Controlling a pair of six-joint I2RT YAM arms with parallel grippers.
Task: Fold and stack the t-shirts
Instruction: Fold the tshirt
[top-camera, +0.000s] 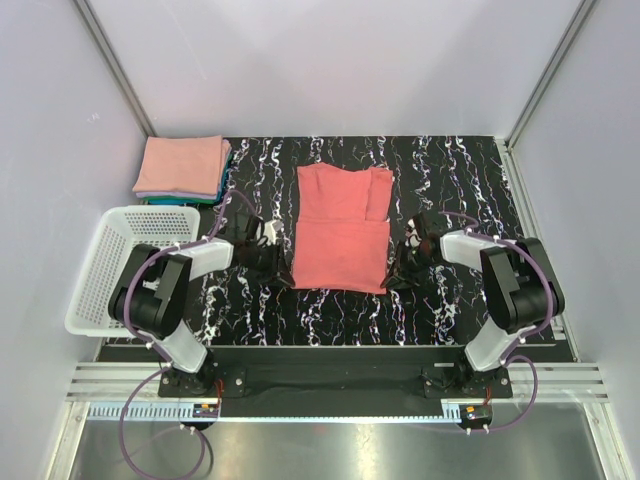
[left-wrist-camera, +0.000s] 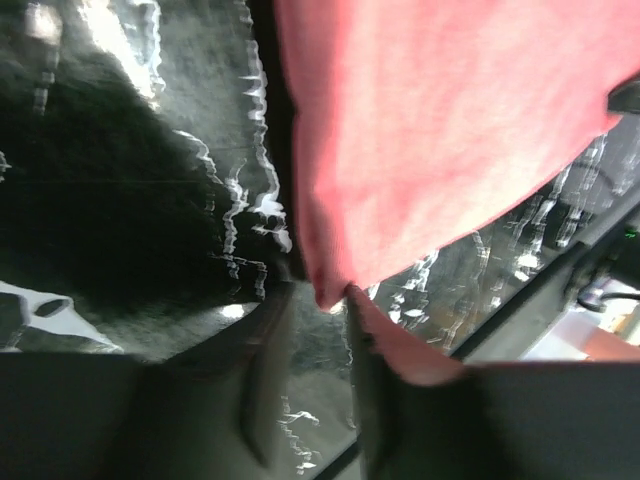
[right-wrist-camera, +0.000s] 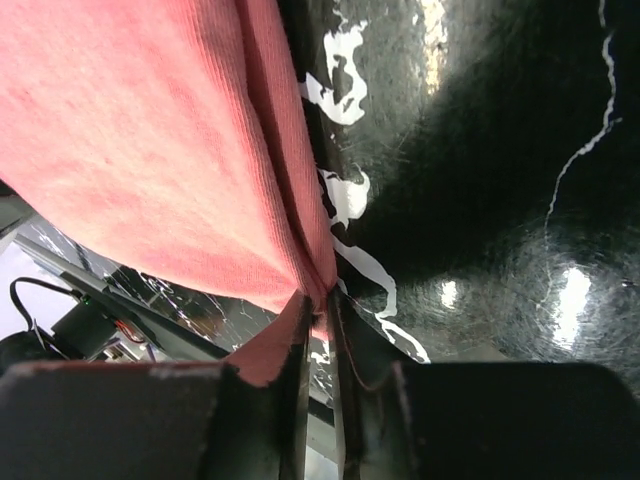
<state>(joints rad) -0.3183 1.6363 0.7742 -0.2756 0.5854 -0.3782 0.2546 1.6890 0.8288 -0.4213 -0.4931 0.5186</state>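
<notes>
A coral-red t-shirt (top-camera: 340, 235) lies flat in the middle of the black marbled mat, its sides folded in. My left gripper (top-camera: 274, 268) is at its near left corner. In the left wrist view the jaws (left-wrist-camera: 319, 287) stand apart, with the shirt's corner (left-wrist-camera: 335, 285) between the tips and a red sheen of the cloth on the right finger (left-wrist-camera: 372, 370). My right gripper (top-camera: 400, 268) is at the near right corner. In the right wrist view its jaws (right-wrist-camera: 318, 296) are nearly together, pinching the shirt's edge (right-wrist-camera: 300, 250). Folded t-shirts (top-camera: 183, 165), salmon pink on top of teal, are stacked at the far left.
A white mesh basket (top-camera: 105, 262) stands at the left edge of the mat, beside the left arm. White walls enclose the table on three sides. The metal rail with the arm bases runs along the near edge.
</notes>
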